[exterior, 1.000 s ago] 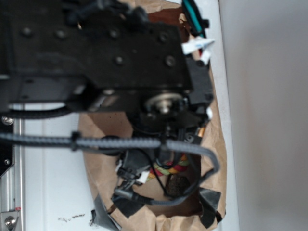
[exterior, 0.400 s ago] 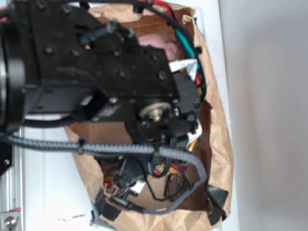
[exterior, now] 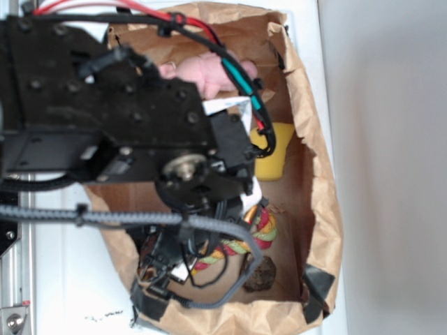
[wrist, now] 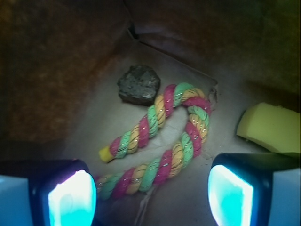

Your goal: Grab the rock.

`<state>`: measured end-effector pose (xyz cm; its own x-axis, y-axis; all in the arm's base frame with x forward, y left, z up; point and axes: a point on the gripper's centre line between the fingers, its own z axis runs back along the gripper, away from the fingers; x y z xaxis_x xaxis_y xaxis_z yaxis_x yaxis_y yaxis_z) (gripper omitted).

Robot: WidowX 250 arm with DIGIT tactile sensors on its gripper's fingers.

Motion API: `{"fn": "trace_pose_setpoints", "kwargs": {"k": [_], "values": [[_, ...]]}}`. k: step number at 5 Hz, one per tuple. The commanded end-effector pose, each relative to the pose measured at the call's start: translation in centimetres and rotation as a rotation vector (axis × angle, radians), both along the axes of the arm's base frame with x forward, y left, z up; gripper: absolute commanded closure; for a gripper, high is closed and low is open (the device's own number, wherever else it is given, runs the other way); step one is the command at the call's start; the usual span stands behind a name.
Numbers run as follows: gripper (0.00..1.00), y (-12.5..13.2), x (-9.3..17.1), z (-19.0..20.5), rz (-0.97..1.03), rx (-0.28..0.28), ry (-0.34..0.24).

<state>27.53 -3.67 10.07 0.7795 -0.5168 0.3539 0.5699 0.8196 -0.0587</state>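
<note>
Fingers (wrist: 70, 197) of the robot show at the bottom corners of the wrist view, two pale glowing pads spread wide apart with nothing held between them. Ahead of them, on the floor of a brown paper bag (exterior: 318, 202), lies the rock (wrist: 138, 84), a small dark bumpy lump near the bag's far wall. Its right edge sits just beside, possibly touching, the bend of a red, green and yellow twisted rope (wrist: 162, 141), which loops back toward the fingers. A yellow sponge (wrist: 270, 128) rests off to the right. In the outside view the black arm (exterior: 112, 118) hides much of the bag, and the rock (exterior: 260, 273) shows near the lower edge. Risk, judged from this layout: the rope lies between the fingers and the rock, so a closing grasp could catch rope instead, or nudge the rock against the bag wall.
</note>
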Motion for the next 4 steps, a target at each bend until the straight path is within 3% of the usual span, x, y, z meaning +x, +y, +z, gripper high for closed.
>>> {"fn": "trace_pose_setpoints", "kwargs": {"k": [1, 2, 4], "values": [[0.00, -4.1, 1.0, 2.0, -0.062, -0.038, -0.095], [0.00, -4.5, 1.4, 0.9, -0.093, 0.010, -0.091], [0.00, -1.1, 2.8, -0.6, -0.013, 0.057, -0.059]]}}
